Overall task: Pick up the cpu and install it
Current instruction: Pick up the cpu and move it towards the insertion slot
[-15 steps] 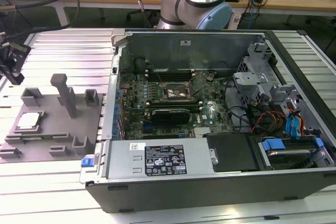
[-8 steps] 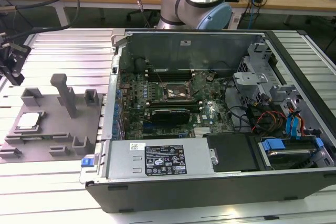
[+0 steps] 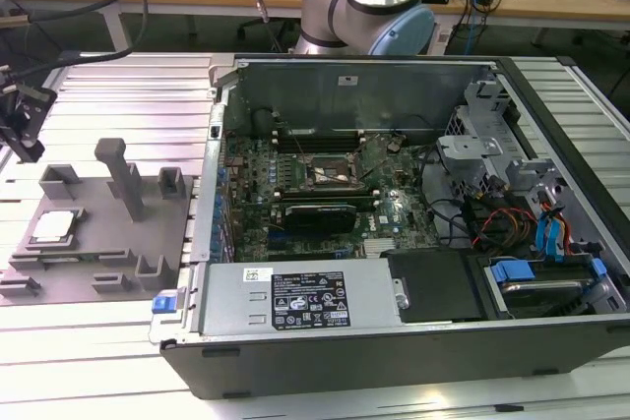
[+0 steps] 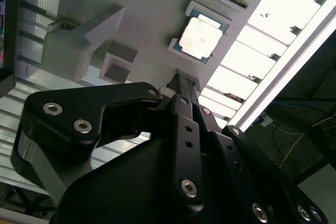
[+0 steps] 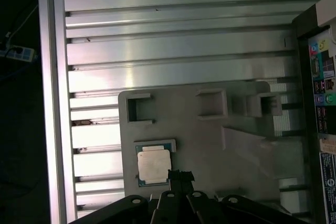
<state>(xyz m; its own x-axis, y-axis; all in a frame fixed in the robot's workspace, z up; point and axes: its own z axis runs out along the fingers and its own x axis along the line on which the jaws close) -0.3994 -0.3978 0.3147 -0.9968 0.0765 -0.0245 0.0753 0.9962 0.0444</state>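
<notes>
The cpu (image 3: 54, 226) is a small silvery square chip lying flat in a recess of the grey fixture plate (image 3: 98, 253), at the exterior view's left. Both wrist views look down on the cpu (image 4: 200, 38) (image 5: 154, 165) in its green-rimmed seat. My gripper (image 5: 180, 174) (image 4: 182, 80) hangs above the plate just beside the chip, its black fingers shut together with nothing between them. It does not touch the chip. The motherboard socket (image 3: 330, 176) sits open inside the computer case.
The open computer case (image 3: 394, 341) fills the middle and right of the exterior view, with power supply (image 3: 305, 297), cables and drive bays. Upright posts and blocks (image 3: 123, 176) rise from the fixture plate near the chip. A ribbed aluminium table (image 5: 173, 51) lies underneath.
</notes>
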